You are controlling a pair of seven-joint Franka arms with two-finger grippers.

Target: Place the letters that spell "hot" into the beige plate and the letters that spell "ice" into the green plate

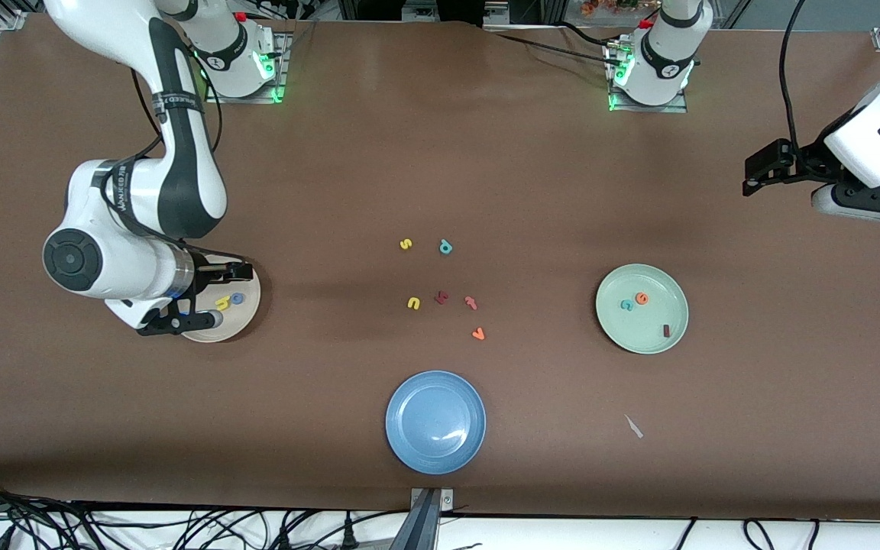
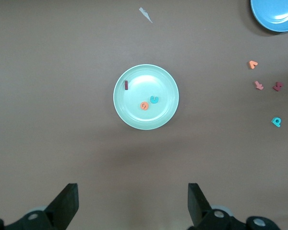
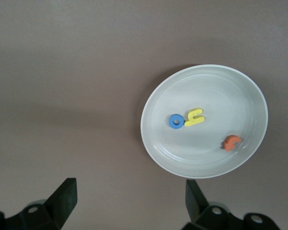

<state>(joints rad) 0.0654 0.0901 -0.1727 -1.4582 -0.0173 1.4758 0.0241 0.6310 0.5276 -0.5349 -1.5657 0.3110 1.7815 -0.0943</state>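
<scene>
1. The right gripper (image 1: 215,294) is hanging over the beige plate (image 1: 245,317) at the right arm's end of the counter (image 1: 440,153), its fingers (image 3: 62,199) standing wide apart and holding nothing.
2. The beige plate is carrying three letters: the yellow "h" (image 3: 194,117) is lying touching the blue "o" (image 3: 175,120), and the orange "t" (image 3: 231,142) is sitting apart from them, close to the rim.
3. The left gripper (image 2: 133,203) is waiting in the air toward the left arm's end of the counter, looking down on the green plate (image 1: 616,332); its fingers (image 2: 65,206) are spread wide with nothing between them.
4. The green plate is holding the teal "c" (image 2: 154,99) and the orange "e" (image 2: 144,106) just beside each other, with the dark red "i" (image 2: 126,85) lying well apart from them near the rim.
5. Between the two plates, loose letters are lying on the bare counter: a yellow "s" (image 1: 406,244), a teal "p" (image 1: 445,247), a yellow "u" (image 1: 413,303), a dark red letter (image 1: 441,297), a pink letter (image 1: 471,302) and an orange "v" (image 1: 477,334).
6. A blue plate (image 1: 435,422) is sitting nearer the front camera than those loose letters, and a small pale scrap (image 1: 633,426) is lying on the counter nearer the camera than the green plate.
</scene>
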